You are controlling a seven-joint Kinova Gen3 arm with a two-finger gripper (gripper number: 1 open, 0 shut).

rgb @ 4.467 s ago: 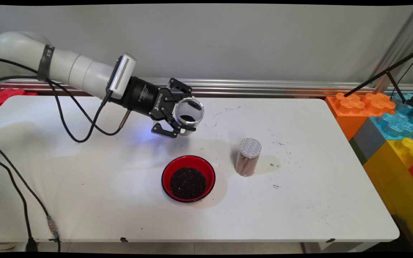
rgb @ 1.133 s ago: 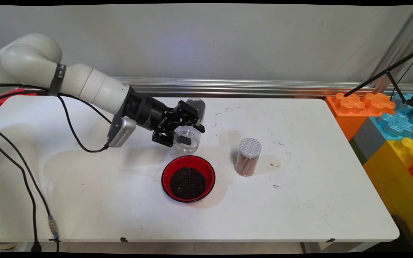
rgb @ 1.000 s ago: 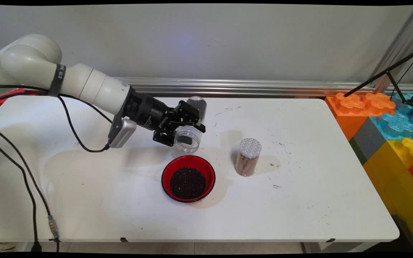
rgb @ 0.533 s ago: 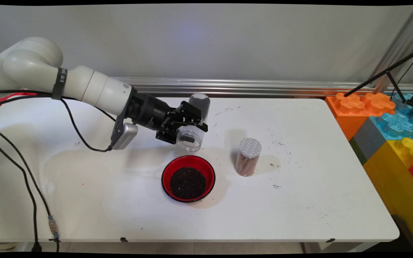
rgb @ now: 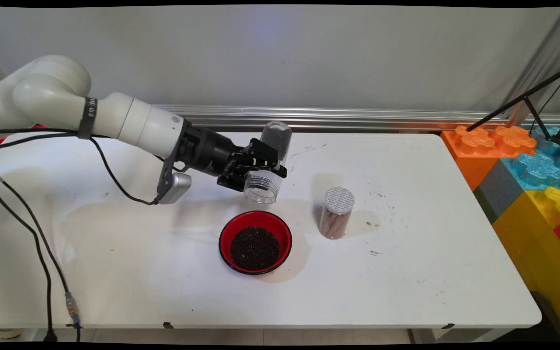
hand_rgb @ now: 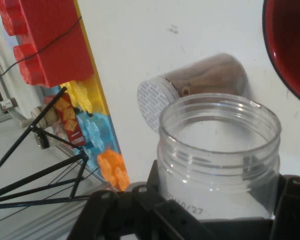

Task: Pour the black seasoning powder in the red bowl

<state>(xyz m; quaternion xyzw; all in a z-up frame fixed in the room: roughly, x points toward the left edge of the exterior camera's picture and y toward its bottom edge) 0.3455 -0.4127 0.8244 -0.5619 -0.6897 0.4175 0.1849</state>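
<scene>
My gripper (rgb: 259, 169) is shut on a clear plastic jar (rgb: 269, 160), held off the table with its open mouth pointing down and slightly toward the near side. The jar hangs just behind a red bowl (rgb: 255, 241) filled with dark grains. In the hand view the jar (hand_rgb: 220, 150) looks nearly empty, and the black fingers (hand_rgb: 115, 215) clamp its sides. A small spice jar (rgb: 337, 213) with a white perforated lid and brown contents stands to the right of the bowl. It shows in the hand view as the spice jar (hand_rgb: 190, 90), beside the bowl's rim (hand_rgb: 285, 55).
Big orange, blue, yellow and red blocks (rgb: 533, 175) stand off the table's right end, with a black tripod leg (rgb: 518, 102) above them. Black cables (rgb: 37, 233) hang over the table's left side. An aluminium rail (rgb: 358, 116) runs along the back edge.
The hand has turned the jar from mouth-up to mouth-down behind the bowl. In the last second it has drifted slightly right and up, and the jar stands steeper.
</scene>
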